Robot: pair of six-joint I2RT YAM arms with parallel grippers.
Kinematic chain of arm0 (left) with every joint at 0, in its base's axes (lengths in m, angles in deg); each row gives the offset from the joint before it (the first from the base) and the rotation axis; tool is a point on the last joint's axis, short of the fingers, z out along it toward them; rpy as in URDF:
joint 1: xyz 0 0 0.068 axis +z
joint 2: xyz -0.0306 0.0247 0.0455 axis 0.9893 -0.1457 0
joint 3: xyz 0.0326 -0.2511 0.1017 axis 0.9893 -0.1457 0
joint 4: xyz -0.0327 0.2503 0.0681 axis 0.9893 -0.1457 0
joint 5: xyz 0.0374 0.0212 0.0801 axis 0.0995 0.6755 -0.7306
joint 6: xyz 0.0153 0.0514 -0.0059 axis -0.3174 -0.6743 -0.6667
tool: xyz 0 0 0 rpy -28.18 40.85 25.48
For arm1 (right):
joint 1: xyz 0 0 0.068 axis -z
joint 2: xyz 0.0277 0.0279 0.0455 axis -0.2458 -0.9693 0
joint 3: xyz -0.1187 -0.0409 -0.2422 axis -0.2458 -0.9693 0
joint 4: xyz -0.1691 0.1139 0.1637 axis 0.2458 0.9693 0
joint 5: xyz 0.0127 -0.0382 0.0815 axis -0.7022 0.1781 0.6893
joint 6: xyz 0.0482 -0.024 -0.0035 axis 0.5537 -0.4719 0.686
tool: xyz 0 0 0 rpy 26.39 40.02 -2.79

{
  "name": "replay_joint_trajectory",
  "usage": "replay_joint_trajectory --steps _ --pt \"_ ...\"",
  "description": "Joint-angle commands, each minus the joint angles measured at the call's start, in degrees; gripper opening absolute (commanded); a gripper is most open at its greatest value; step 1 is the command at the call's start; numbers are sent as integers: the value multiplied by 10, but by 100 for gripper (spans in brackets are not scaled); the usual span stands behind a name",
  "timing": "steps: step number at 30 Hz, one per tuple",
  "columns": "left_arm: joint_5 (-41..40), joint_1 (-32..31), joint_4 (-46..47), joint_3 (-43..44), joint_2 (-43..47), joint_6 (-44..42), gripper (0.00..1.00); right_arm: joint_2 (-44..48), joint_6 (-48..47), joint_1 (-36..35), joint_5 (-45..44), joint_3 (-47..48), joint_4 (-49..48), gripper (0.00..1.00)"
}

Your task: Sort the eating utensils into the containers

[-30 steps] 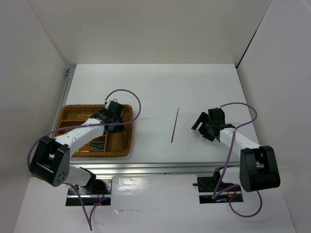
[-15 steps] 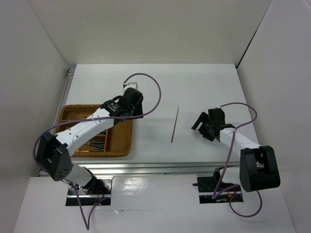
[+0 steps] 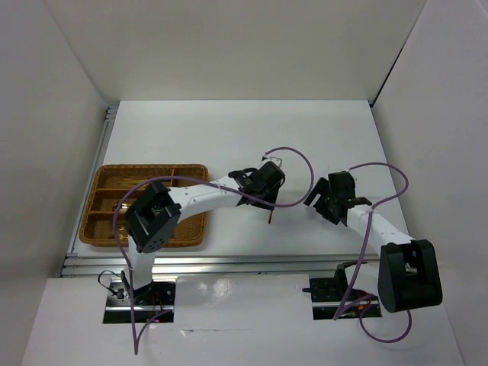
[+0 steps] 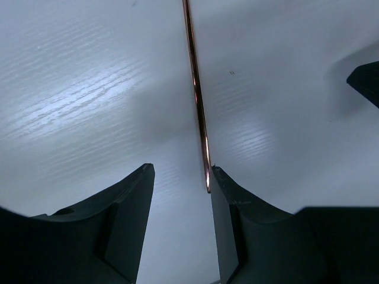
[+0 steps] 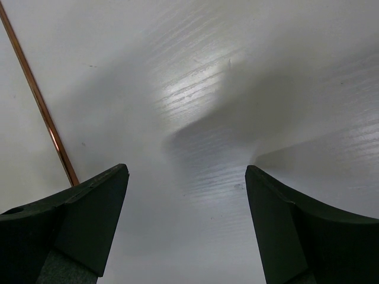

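Observation:
A thin brown stick [image 4: 198, 106] lies on the white table. My left gripper [image 4: 182, 168] hangs open over its near end, and the stick's tip sits just inside the right finger [image 4: 237, 219], with no grip on it. From above, the left gripper [image 3: 267, 194] covers most of the stick [image 3: 270, 216]. My right gripper [image 3: 319, 204] is open just right of it, with nothing between its fingers [image 5: 186, 168] and the stick [image 5: 35, 94] off to its left. The brown wicker tray [image 3: 145, 167] stands at the left. My left arm hides most of what is in it.
The left arm stretches from its base across the tray's right half to the table's middle. The right gripper's dark edge [image 4: 364, 80] shows at the right of the left wrist view, close by. White walls enclose the table at the back and sides.
My left arm has swung out of the tray and rightward to the stick, and its jaws have opened. The right gripper has shifted slightly and opened a little wider.

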Motion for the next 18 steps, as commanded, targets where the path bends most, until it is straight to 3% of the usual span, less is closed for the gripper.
replay_joint_trajectory --steps 1,18 --pt "-21 -3 1 40 -21 0 56 14 1 4 -21 -9 11 88" --pt "-9 -19 9 83 -106 0 51 9 1 4 -21 -9 11 88"
